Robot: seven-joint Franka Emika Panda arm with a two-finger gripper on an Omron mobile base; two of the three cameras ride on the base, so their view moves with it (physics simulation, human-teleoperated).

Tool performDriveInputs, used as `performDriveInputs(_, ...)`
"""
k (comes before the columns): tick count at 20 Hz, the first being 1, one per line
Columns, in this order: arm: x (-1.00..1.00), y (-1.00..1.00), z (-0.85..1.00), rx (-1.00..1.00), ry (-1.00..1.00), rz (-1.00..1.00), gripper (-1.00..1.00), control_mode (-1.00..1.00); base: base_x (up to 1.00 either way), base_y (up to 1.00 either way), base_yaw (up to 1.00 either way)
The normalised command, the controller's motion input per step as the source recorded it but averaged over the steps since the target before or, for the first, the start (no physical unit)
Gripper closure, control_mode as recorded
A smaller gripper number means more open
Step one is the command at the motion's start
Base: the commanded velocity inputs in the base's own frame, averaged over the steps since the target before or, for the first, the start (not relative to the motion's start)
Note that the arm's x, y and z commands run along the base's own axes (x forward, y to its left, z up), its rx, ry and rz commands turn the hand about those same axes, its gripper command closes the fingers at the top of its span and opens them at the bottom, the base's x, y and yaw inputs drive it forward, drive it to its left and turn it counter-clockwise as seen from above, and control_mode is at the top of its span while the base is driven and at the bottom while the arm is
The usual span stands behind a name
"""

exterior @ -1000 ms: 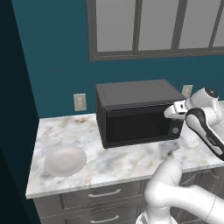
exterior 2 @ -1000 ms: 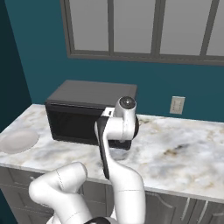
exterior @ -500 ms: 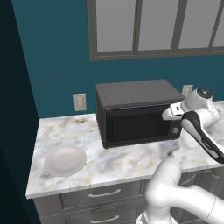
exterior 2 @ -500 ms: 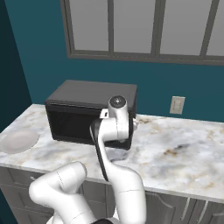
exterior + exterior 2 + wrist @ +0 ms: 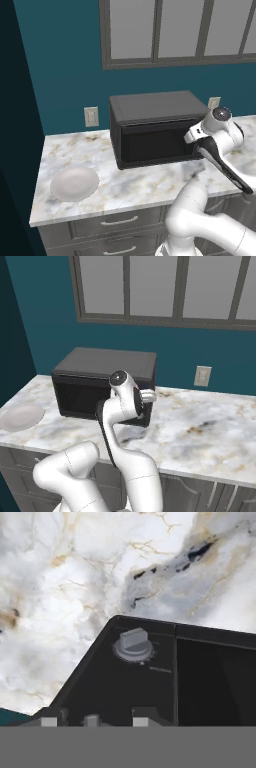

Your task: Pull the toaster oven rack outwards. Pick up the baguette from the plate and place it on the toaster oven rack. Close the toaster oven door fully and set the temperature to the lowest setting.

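From the left base view, a dark toaster oven (image 5: pixel 156 127) sits at the middle of the frame on a marbled worktop (image 5: pixel 130 182), against a teal wall. Its toaster oven door (image 5: pixel 152 142) is shut, its dark pane upright. A white plate (image 5: pixel 75 183) lies bare at the lower left, well apart from the oven. The white arm rises from the lower right, its hand at the oven's right-hand front.

From the right base view, the oven (image 5: pixel 102 378) stands left of centre and the arm's wrist covers its right front corner. The plate (image 5: pixel 20 417) lies at the far left edge.

From the hand view, a grey round knob (image 5: pixel 132 644) sits at the centre on the oven's dark panel, marble above it. I cannot tell how wide the tool stands.
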Motion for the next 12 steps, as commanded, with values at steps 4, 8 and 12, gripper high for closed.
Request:
performDriveInputs(4, -0.01, 0.0, -0.39, -0.46, -1.0, 0.59, 1.0, -1.0, 0.0, 0.0, 0.0)
performDriveInputs(8, -0.01, 0.0, -0.39, -0.46, -1.0, 0.59, 1.0, -1.0, 0.0, 0.0, 0.0)
performDriveInputs(12, -0.01, 0.0, -0.38, -0.46, -1.0, 0.59, 1.0, -1.0, 0.0, 0.0, 0.0)
